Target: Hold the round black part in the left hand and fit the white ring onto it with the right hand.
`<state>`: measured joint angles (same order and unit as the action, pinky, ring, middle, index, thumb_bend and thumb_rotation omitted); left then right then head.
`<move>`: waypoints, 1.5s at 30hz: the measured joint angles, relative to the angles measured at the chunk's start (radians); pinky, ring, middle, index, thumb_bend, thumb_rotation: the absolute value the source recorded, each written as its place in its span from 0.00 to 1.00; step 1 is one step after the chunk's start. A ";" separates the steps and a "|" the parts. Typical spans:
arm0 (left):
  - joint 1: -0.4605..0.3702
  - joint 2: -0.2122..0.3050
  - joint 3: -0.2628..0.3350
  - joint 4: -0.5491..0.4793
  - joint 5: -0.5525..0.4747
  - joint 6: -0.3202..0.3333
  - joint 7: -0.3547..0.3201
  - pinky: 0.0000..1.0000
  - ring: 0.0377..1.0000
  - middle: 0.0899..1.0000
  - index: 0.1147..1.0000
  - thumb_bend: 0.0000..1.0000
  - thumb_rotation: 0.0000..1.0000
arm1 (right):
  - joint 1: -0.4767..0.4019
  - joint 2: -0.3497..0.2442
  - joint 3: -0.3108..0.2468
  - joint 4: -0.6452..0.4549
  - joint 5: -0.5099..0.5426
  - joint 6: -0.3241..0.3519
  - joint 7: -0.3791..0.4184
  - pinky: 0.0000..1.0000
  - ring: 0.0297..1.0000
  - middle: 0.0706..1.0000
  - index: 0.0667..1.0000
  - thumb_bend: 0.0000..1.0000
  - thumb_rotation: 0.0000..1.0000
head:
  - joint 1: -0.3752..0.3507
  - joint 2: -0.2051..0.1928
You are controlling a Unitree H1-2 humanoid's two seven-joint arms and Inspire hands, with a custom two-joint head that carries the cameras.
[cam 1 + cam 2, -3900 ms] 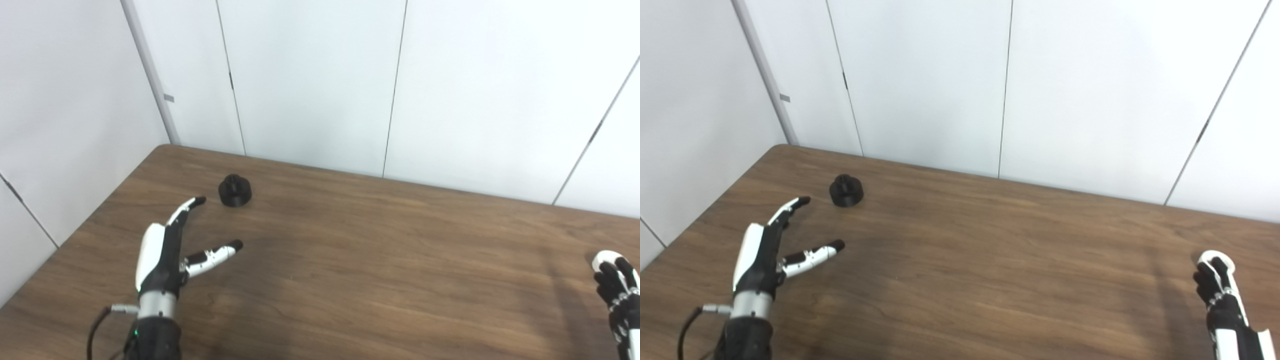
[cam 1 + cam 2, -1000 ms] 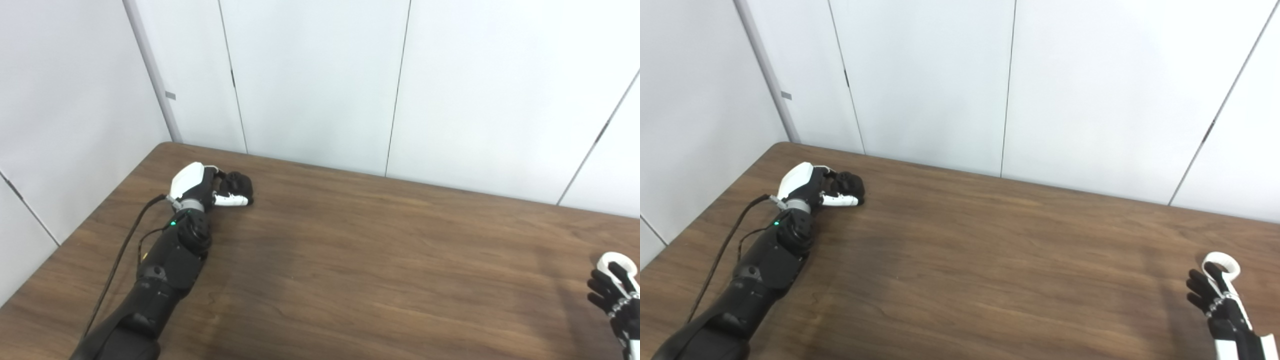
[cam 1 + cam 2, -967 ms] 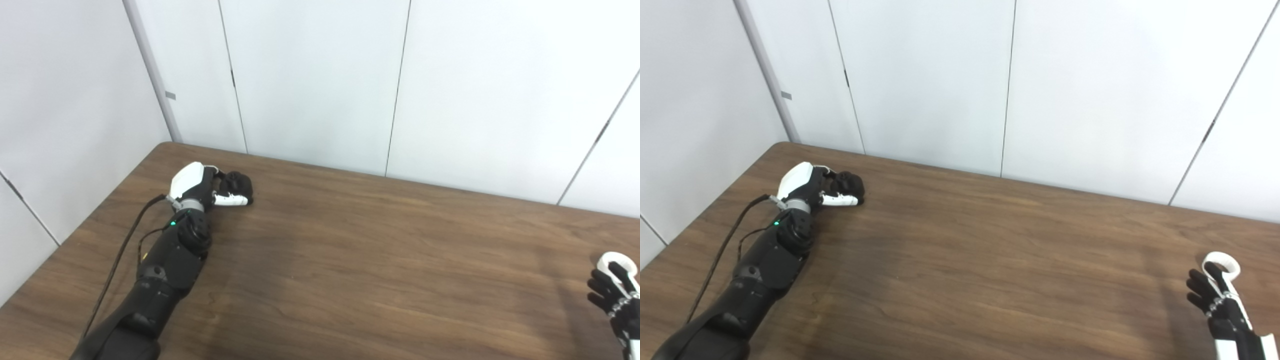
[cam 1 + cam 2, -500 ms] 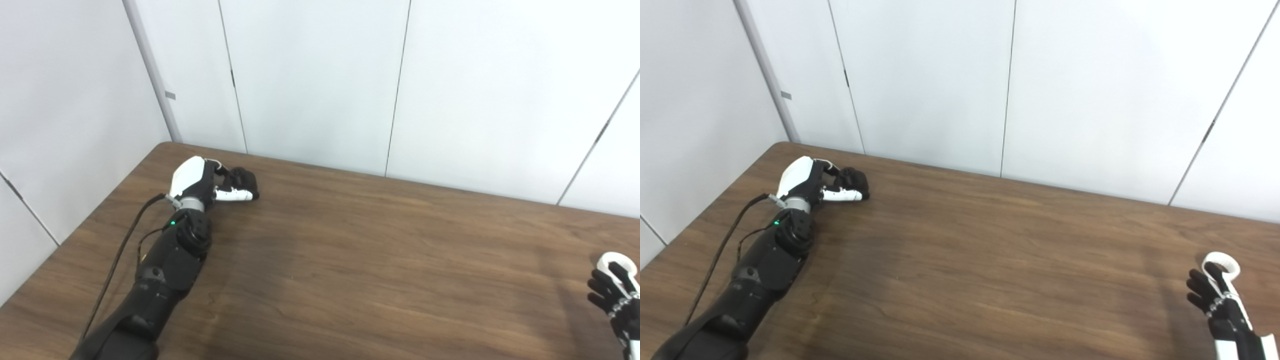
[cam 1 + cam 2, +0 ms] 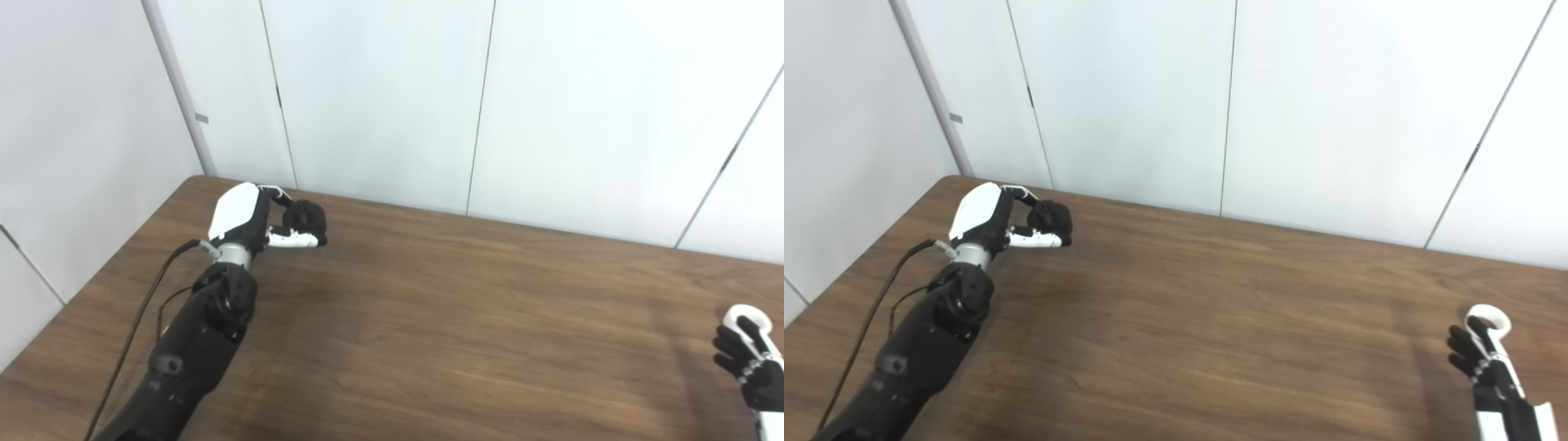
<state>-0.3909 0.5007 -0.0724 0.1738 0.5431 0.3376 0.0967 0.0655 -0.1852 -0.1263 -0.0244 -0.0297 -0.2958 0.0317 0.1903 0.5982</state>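
Black part [image 5: 305, 215] in left robot hand [image 5: 254, 215]

Left hand [image 5: 251, 217] curled shut; right hand [image 5: 1488, 361] clasped, low.

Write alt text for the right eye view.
The left hand grips the round black part at the far left of the brown wooden table. The right hand, at the near right edge, holds the white ring.

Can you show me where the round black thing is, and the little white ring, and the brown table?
Round black plastic part [image 5: 304, 215], left eye view, on its dark body.
Small white ring [image 5: 1484, 316], right eye view, on its rim.
Brown wooden table [image 5: 459, 318], left eye view, on bare wood.
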 measured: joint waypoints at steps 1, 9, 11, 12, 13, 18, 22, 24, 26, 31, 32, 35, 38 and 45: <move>0.013 -0.001 0.000 -0.040 0.001 0.016 -0.019 1.00 0.89 0.72 0.42 0.52 0.04 | 0.000 0.002 0.003 -0.003 -0.013 0.003 -0.002 0.83 0.86 0.86 0.92 0.64 1.00 | -0.005 0.000; 0.089 -0.030 -0.050 -0.284 0.031 0.094 -0.127 1.00 0.87 0.72 0.42 0.52 0.05 | 0.013 0.049 0.020 -0.039 -0.057 0.035 -0.014 0.85 0.86 0.87 0.93 0.60 1.00 | -0.060 0.021; 0.102 -0.038 -0.075 -0.323 0.047 0.091 -0.150 1.00 0.86 0.72 0.42 0.52 0.05 | 0.015 0.063 0.024 -0.046 -0.064 0.046 -0.015 0.85 0.87 0.87 0.92 0.60 1.00 | -0.075 0.025; 0.108 -0.042 -0.090 -0.340 0.056 0.087 -0.157 1.00 0.86 0.72 0.42 0.52 0.05 | 0.015 0.070 0.026 -0.049 -0.069 0.052 -0.018 0.85 0.86 0.87 0.92 0.61 1.00 | -0.084 0.028; 0.114 -0.047 -0.100 -0.361 0.068 0.082 -0.162 1.00 0.85 0.72 0.42 0.52 0.05 | 0.015 0.074 0.027 -0.051 -0.075 0.055 -0.022 0.85 0.86 0.87 0.92 0.61 1.00 | -0.084 0.028; 0.132 -0.077 -0.136 -0.440 0.111 0.074 -0.213 1.00 0.86 0.73 0.42 0.52 0.05 | 0.016 0.093 0.039 -0.060 -0.116 0.072 -0.047 0.83 0.86 0.87 0.92 0.61 1.00 | -0.144 0.044; 0.163 -0.102 -0.168 -0.512 0.148 0.064 -0.235 1.00 0.87 0.74 0.42 0.52 0.05 | 0.019 0.133 0.063 -0.078 -0.148 0.096 -0.067 0.82 0.85 0.86 0.91 0.60 1.00 | -0.181 0.055; 0.187 -0.115 -0.196 -0.532 0.164 0.035 -0.239 1.00 0.87 0.74 0.42 0.52 0.05 | 0.020 0.146 0.069 -0.082 -0.156 0.105 -0.076 0.82 0.86 0.86 0.91 0.60 1.00 | -0.199 0.063; 0.217 -0.125 -0.218 -0.540 0.179 0.001 -0.242 1.00 0.87 0.74 0.42 0.52 0.05 | 0.021 0.150 0.075 -0.085 -0.165 0.120 -0.080 0.82 0.86 0.87 0.92 0.59 1.00 | -0.215 0.071; 0.286 -0.134 -0.255 -0.540 0.203 -0.101 -0.246 1.00 0.85 0.72 0.42 0.52 0.05 | 0.030 0.171 0.090 -0.103 -0.193 0.163 -0.096 0.84 0.87 0.87 0.92 0.58 1.00 | -0.242 0.090; 0.296 -0.138 -0.257 -0.540 0.204 -0.119 -0.245 1.00 0.85 0.72 0.42 0.52 0.05 | 0.034 0.177 0.097 -0.107 -0.195 0.172 -0.097 0.84 0.87 0.87 0.91 0.57 1.00 | -0.248 0.095; 0.322 -0.164 -0.263 -0.539 0.208 -0.150 -0.245 1.00 0.85 0.72 0.42 0.52 0.05 | 0.040 0.191 0.110 -0.113 -0.199 0.181 -0.098 0.85 0.87 0.87 0.91 0.56 1.00 | -0.258 0.103; 0.352 -0.202 -0.287 -0.539 0.227 -0.177 -0.245 1.00 0.85 0.72 0.42 0.52 0.05 | 0.041 0.202 0.113 -0.116 -0.212 0.193 -0.103 0.85 0.87 0.87 0.92 0.57 1.00 | -0.268 0.113; 0.386 -0.252 -0.307 -0.510 0.279 -0.239 -0.223 1.00 0.85 0.73 0.42 0.52 0.05 | 0.045 0.205 0.128 -0.124 -0.220 0.214 -0.110 0.85 0.87 0.87 0.93 0.59 1.00 | -0.282 0.135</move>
<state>-0.0047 0.2490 -0.3790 -0.3363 0.8222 0.0985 -0.1259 0.1103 0.0199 0.0013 -0.1486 -0.2499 -0.0819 -0.0785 -0.0920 0.7332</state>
